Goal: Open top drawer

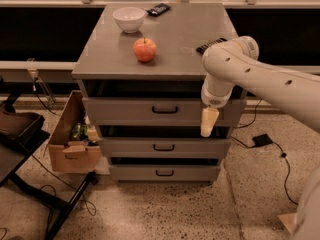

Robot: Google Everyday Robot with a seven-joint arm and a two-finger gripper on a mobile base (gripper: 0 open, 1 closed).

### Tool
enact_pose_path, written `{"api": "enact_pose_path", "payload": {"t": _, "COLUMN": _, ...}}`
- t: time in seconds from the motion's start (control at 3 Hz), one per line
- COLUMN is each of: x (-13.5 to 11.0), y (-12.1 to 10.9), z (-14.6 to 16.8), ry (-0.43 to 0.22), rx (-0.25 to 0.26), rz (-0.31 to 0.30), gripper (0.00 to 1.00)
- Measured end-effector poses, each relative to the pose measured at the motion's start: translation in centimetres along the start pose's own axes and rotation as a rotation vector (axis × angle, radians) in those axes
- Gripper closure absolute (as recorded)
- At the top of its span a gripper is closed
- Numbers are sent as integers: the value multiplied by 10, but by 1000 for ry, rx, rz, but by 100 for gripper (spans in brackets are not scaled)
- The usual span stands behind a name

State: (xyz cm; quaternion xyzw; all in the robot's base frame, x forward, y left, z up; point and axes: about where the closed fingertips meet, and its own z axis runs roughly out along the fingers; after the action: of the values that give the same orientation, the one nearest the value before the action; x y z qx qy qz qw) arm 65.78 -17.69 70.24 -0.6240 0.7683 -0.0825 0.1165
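Grey top drawer [125, 112], black handle [165, 110]; pincer [206, 129] at right end.

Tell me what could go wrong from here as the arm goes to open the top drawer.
1. The gripper hangs to the right of the handle on the top drawer, low near the middle drawer. It may miss the handle or bump the wrong front.
2. A hard tug could jolt the cabinet, and the apple on top might roll off.
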Motion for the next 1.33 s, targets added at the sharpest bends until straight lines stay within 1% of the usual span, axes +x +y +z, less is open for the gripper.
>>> {"api": "enact_pose_path", "payload": {"t": 0.33, "x": -7, "y": -11, "z": 13, "ry": -6, "rx": -7, "rz": -1, "gripper": 0}}
{"api": "enact_pose_path", "payload": {"t": 0.67, "x": -18, "y": 1, "z": 33, "ry": -10, "rx": -61, "rz": -10, "gripper": 26}}
{"api": "enact_pose_path", "payload": {"t": 1.0, "x": -18, "y": 15, "z": 42, "ry": -9, "rx": -99, "rz": -3, "gripper": 50}}
{"api": "enact_pose_path", "payload": {"t": 1.33, "x": -19, "y": 12, "z": 36, "ry": -9, "rx": -99, "rz": -3, "gripper": 74}}
